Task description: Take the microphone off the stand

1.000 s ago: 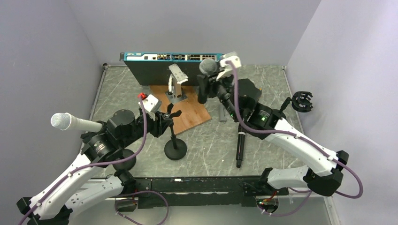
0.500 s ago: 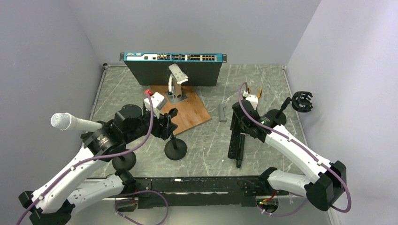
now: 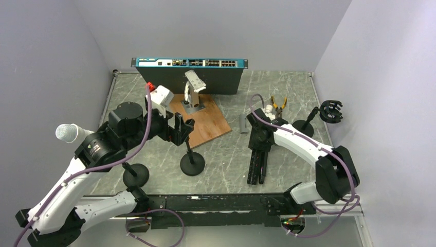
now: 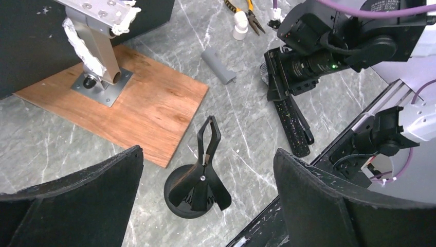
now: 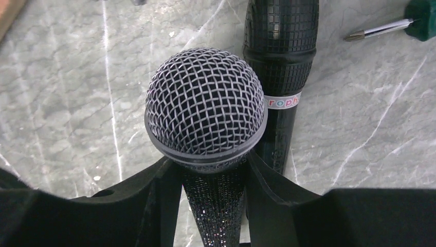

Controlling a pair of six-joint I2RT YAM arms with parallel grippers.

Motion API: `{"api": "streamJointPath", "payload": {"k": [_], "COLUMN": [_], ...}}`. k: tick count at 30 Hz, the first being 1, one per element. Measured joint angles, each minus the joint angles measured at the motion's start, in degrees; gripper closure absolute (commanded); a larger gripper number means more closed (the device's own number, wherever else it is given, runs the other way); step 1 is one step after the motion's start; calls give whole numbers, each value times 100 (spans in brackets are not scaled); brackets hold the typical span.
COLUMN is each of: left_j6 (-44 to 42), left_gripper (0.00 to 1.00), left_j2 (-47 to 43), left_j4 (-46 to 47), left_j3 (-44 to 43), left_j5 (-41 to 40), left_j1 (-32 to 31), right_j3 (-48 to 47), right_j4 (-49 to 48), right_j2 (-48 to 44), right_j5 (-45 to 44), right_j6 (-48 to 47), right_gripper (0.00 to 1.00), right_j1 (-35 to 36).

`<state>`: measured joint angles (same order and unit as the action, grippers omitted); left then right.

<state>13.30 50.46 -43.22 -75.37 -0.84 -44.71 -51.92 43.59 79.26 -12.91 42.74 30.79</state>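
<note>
Within right tool (image 5: 208,170), microphone (image 5: 205,108), handle (image 5: 216,218) cut off

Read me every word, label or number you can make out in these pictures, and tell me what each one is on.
"roph": on the white band round the black microphone; the rest of the word is hidden behind the mesh-headed microphone in front of it.
Network switch: its front-panel markings are too small to read.
Nothing else carries readable text.
</note>
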Motion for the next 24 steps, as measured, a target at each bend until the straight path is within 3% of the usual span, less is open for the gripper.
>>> {"api": "streamJointPath", "payload": {"k": [4, 9, 15, 18, 21, 24], "left_j6": [-28, -107, -186, -188, -205, -214], "left_gripper": [26, 43, 46, 52, 54, 56], "left_j2": [302, 656, 763, 743, 758, 791], "left_j4": [-214, -413, -577, -577, -577, -608], "left_j3": [-315, -350, -339, -339, -332, -328], "left_j5": [-103, -98, -90, -52, -48, -50], "left_j1": [0, 0, 0, 0, 0, 0], "right_j3": [140, 284, 380, 380, 378, 378], "right_j4": [-190, -361, -544, -592, -647, -643], "right_j2": [212, 343, 476, 507, 507, 505], "right_j5": [-9, 4, 9, 11, 15, -2], "right_j6": [42, 59, 57, 57, 35, -4], "right_gripper": [73, 61, 49, 23, 12, 8], "right_j1": [-7, -7, -7, -7, -4, -7]}}
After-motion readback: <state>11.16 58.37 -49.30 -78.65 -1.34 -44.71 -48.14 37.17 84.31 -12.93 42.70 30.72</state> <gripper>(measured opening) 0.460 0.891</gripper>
